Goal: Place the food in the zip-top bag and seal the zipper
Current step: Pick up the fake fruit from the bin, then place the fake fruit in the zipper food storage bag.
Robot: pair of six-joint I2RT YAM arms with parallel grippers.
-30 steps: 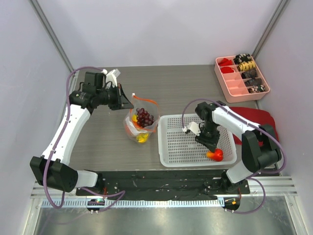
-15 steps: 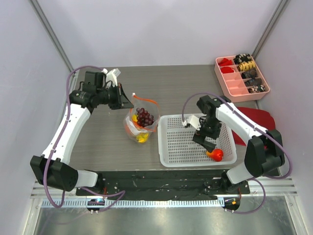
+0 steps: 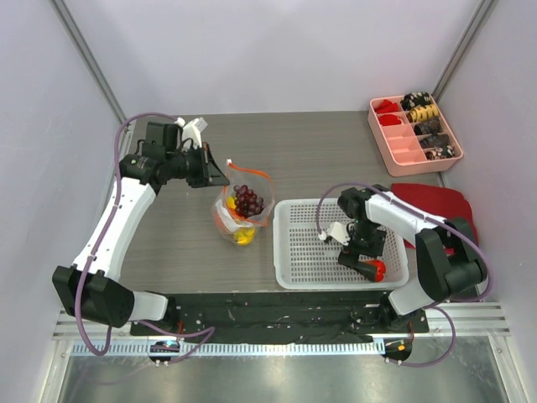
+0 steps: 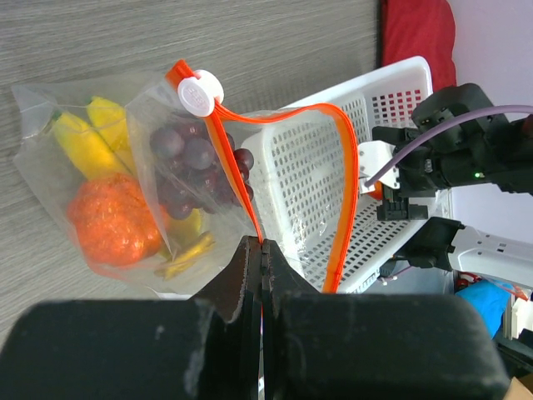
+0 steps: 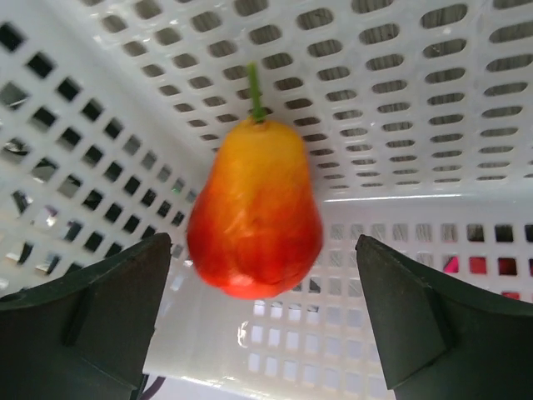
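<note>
The zip-top bag (image 3: 242,215) stands left of the basket with its mouth open, holding purple grapes (image 4: 187,162), a yellow banana bunch (image 4: 79,142) and an orange pumpkin (image 4: 112,221). My left gripper (image 3: 215,173) is shut on the bag's orange-red zipper (image 4: 337,179) strip, pinching it at the jaw tips (image 4: 263,243). A white round tab (image 4: 200,92) sits at the strip's far end. A small red-orange fruit (image 5: 254,221) lies in the near right corner of the white basket (image 3: 289,243). My right gripper (image 5: 262,246) is open, one finger on each side of the fruit, not touching it.
A pink compartment tray (image 3: 415,130) of small rolled cloth items sits at the back right. A red cloth (image 3: 440,201) lies right of the basket. The basket's perforated wall (image 5: 400,108) rises just in front of the fruit.
My right gripper opened wide, pulled back a little, then came down toward the basket's near right corner, straddling the red-orange fruit. The left arm and bag stayed still.
</note>
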